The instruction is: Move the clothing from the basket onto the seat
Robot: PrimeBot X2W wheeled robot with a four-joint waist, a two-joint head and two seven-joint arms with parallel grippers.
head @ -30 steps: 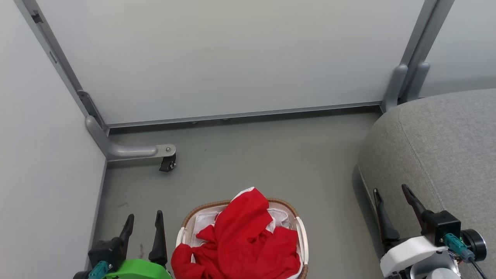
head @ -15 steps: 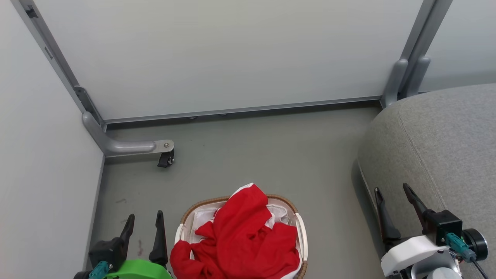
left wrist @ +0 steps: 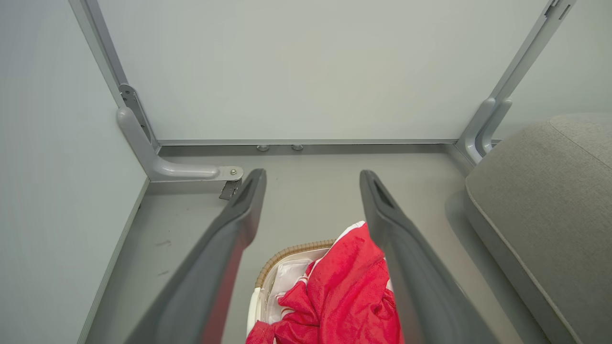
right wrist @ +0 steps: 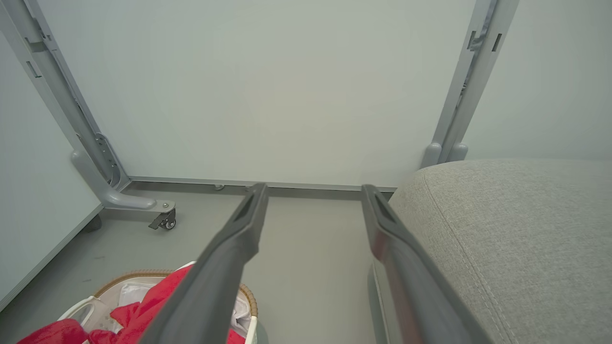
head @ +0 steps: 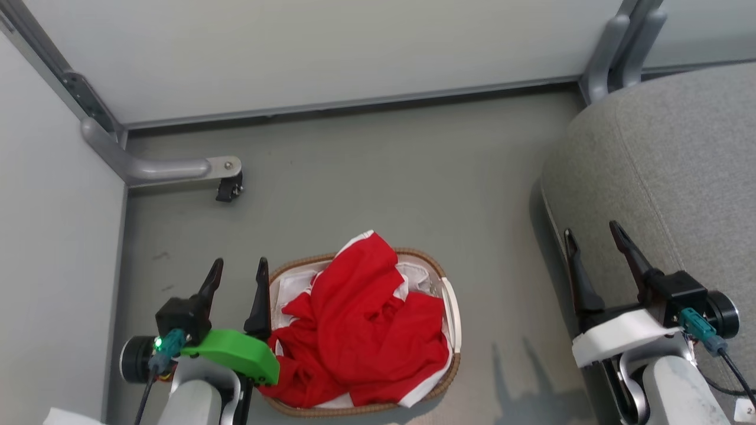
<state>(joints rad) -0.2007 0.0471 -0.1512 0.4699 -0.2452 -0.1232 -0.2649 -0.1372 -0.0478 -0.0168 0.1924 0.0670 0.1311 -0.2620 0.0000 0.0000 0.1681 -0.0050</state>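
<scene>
Lying heaped in the basket (head: 447, 295), on top of its white liner (head: 292, 284): the clothing (head: 360, 319), bright red with white trim, filling most of the inside and drooping over the near rim. Standing on the grey floor (head: 384, 165), to the left of the seat (head: 679, 165) and apart from it, brown woven rim showing at the far side. Hovering just beside the basket's left rim, fingers spread wide, empty: the left gripper (head: 240, 261). Poised at the seat's left edge, equally splayed, gripping nothing: the right gripper (head: 590, 229).
</scene>
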